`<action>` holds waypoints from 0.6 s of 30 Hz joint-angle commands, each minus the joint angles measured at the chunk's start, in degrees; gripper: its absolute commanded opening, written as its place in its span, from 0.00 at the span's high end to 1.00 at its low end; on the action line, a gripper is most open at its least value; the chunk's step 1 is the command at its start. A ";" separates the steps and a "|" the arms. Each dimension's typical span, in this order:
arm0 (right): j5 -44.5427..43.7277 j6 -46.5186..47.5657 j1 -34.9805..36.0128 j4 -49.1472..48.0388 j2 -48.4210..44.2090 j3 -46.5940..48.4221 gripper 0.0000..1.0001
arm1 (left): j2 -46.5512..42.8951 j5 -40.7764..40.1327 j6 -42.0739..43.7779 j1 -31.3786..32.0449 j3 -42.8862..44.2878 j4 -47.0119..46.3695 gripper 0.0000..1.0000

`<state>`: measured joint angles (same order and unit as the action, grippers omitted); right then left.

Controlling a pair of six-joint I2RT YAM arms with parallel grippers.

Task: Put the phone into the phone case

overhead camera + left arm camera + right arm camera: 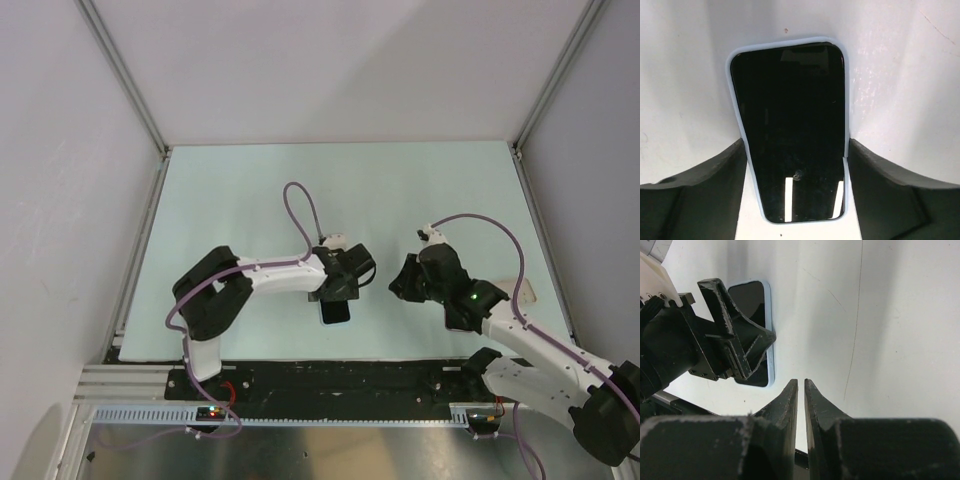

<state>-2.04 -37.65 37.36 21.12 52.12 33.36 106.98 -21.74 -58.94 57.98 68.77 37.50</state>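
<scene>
The phone (335,311) is a glossy black slab with a thin pale rim, lying flat near the front middle of the table. It fills the left wrist view (790,135) and shows partly in the right wrist view (751,297). My left gripper (338,290) (796,148) is straddling it, with one dark finger against each long side. My right gripper (403,280) (801,383) is to the right of the phone, apart from it, with its jaws together and nothing between them. No matte all-black phone case shows in any view.
A small pale tag (526,293) lies by the table's right edge. A black rail (330,380) runs along the near edge. White walls with metal posts enclose the back and sides. My left gripper body (715,345) is close to the right fingertips.
</scene>
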 commanded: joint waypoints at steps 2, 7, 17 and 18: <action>1.05 0.82 -0.17 -0.99 -0.05 -0.29 0.86 | -0.54 -2.05 2.57 -1.98 -3.33 -2.24 0.49; 0.95 1.25 -0.30 0.33 -1.64 -0.44 0.86 | -6.00 -2.99 21.40 -14.97 -3.13 -9.67 0.68; 1.39 1.77 -1.99 1.32 -2.38 -0.41 0.86 | 4.10 4.79 45.02 -30.58 13.93 -12.02 0.69; 1.37 1.82 -2.23 1.43 -2.55 -0.41 0.86 | 5.43 5.79 45.87 -31.36 14.94 -11.97 0.69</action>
<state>-0.93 -37.23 36.07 22.35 51.03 32.91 108.31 -19.99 -23.59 28.38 78.41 28.23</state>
